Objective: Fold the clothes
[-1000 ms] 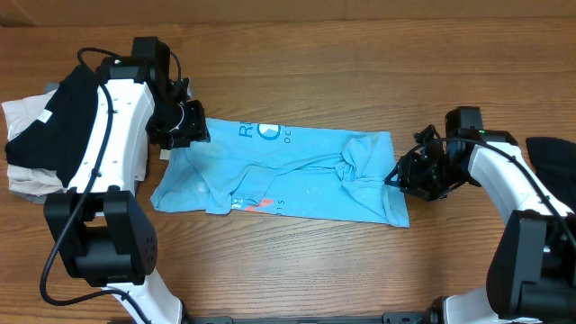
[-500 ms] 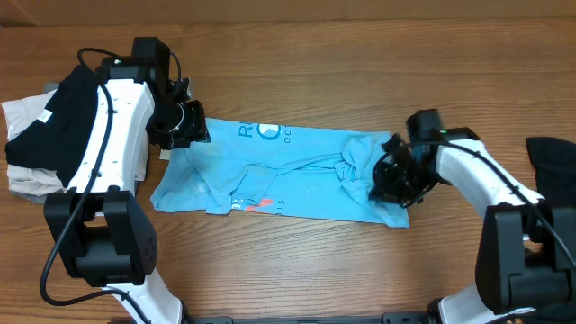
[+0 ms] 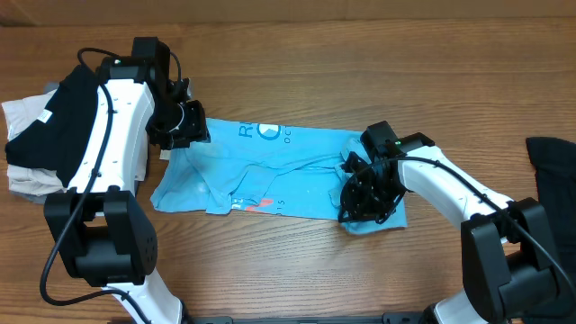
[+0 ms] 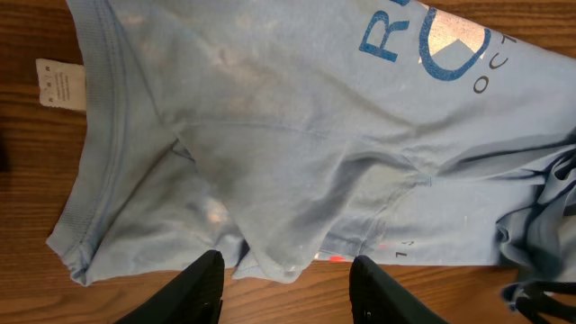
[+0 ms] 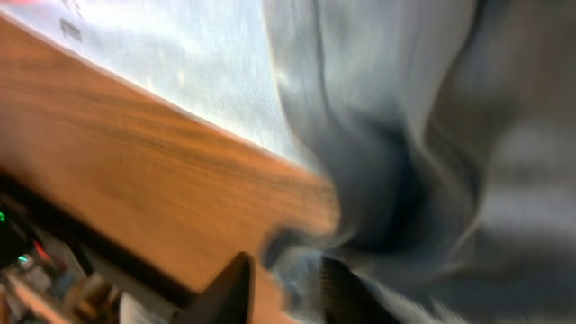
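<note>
One sky-blue T-shirt lies rumpled, lettering up, one end bunched.

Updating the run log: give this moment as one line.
blue T-shirt: spread flat, right end bunched | left gripper: open, empty, over shirt | right gripper: at bunched end, grip unclear

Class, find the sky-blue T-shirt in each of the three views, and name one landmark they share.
Overhead: T-shirt lies mid-picture, spread left to right.
Left wrist: T-shirt fills most of the picture.
Right wrist: T-shirt, blurred, fills the upper right.
Shared landmark: the wooden table.
</note>
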You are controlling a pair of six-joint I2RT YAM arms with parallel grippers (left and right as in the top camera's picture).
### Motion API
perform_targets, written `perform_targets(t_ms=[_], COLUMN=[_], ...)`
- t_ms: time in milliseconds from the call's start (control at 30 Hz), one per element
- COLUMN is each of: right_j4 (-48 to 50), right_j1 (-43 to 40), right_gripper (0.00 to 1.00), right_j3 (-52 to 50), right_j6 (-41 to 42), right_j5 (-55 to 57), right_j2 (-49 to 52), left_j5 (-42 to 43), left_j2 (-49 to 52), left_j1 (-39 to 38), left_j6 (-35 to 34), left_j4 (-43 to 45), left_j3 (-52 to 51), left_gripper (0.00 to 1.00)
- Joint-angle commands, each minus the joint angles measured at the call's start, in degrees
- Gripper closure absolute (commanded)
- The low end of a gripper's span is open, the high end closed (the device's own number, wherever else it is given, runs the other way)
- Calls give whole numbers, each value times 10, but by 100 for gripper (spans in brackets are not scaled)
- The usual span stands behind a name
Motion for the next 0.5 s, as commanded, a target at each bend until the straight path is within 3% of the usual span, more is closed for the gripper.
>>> perform_targets(t_ms=[0,167,367,467], right_j4=[28,58,139,158], right_j1=[-9,-61,-132,-135], right_gripper=[64,59,56,46], right_j3=[13,44,51,51], right_j6=[-8,13,146,151], right_j5=[5,6,43,49], right_j2=[-19,-32,-27,-16], left_j5=[-1,-1,-1,-1], left_j2=[-1,-1,-1,-1], left_j1=[-4,-4,-4,-4], left_j6=[8,8,8,8], left_j4=[0,0,0,0], left_j3=[2,2,2,2], left_gripper=[51,51,51,51])
